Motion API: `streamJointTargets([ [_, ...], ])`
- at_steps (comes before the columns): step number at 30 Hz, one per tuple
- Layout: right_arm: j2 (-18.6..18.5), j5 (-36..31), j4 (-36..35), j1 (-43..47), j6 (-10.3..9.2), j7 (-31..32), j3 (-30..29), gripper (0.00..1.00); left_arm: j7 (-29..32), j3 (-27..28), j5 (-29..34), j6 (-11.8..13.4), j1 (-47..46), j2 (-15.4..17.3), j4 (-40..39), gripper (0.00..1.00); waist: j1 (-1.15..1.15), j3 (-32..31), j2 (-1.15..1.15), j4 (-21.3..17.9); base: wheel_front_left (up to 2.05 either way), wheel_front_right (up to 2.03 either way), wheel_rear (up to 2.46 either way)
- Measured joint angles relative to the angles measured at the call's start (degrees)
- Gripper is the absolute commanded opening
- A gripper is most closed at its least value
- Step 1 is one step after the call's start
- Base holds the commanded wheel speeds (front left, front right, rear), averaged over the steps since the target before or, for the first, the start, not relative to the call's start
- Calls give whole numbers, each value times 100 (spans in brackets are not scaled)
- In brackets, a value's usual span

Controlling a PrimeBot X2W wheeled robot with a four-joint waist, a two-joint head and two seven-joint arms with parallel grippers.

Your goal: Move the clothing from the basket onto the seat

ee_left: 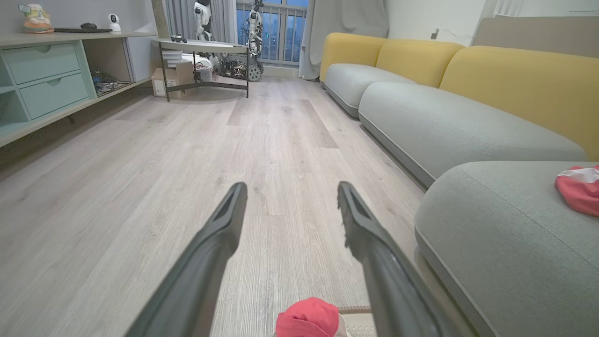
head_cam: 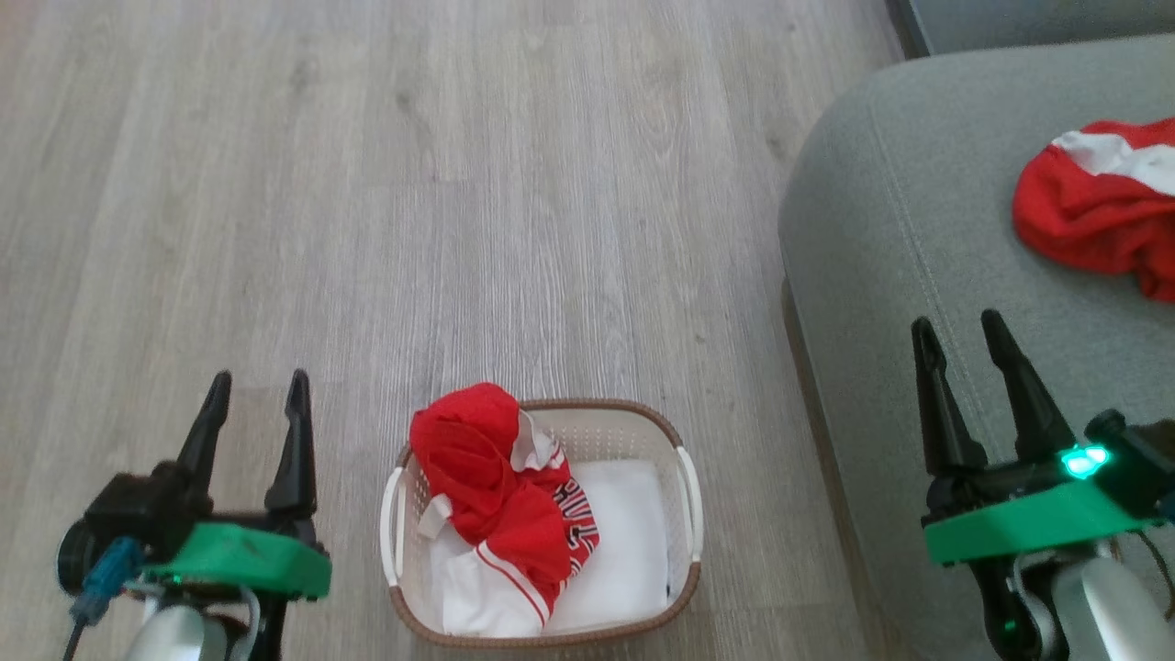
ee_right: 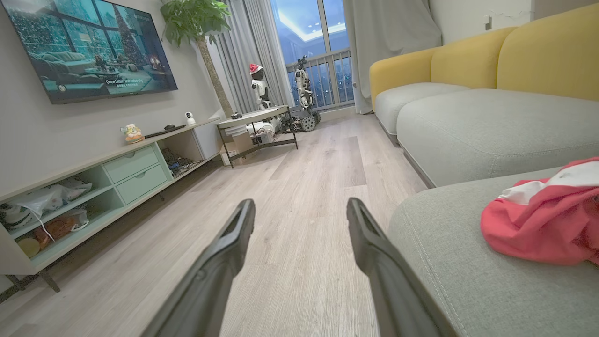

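A white perforated basket [head_cam: 689, 500] with a brown rim sits on the floor at the bottom centre of the head view. Red clothing [head_cam: 491, 473] with white trim and lettering is piled in its left half, over a flat white pad. Another red garment [head_cam: 1097, 211] lies on the grey-green seat [head_cam: 918, 239] at the right. My left gripper [head_cam: 258, 384] stands open left of the basket, holding nothing. My right gripper [head_cam: 960, 330] is open over the seat's front edge, holding nothing. The left wrist view catches the pile's top [ee_left: 309, 318] between its fingers.
Pale wooden floor [head_cam: 459, 202] stretches ahead of the basket. More grey cushions with yellow backs [ee_left: 514, 79] run along the right wall. A low cabinet [ee_right: 117, 173] under a TV lines the left wall, and a small table [ee_right: 255, 119] stands far off by the window.
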Motion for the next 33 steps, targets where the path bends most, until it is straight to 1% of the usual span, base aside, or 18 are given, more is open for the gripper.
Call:
streamJointTargets([
  [9,75,-56,-99,-248,0,-1,-13,100,0,-102,62,-153,-447,-30,215,100,0,438,0,-102,0,0,0],
  [19,138,-155,-247,-849,0,-1,-129,100,47,-391,102,-380,-1254,-81,769,100,0,1216,0,-281,0,0,0],
  [25,178,-204,-425,-1205,0,-2,-237,100,210,-601,102,-559,-1819,-165,1424,100,1,1741,0,-387,0,0,0],
  [33,310,-263,-721,-1729,1,-16,-289,100,267,-932,94,-769,-2688,-240,2637,100,1,2471,0,-508,0,0,0],
])
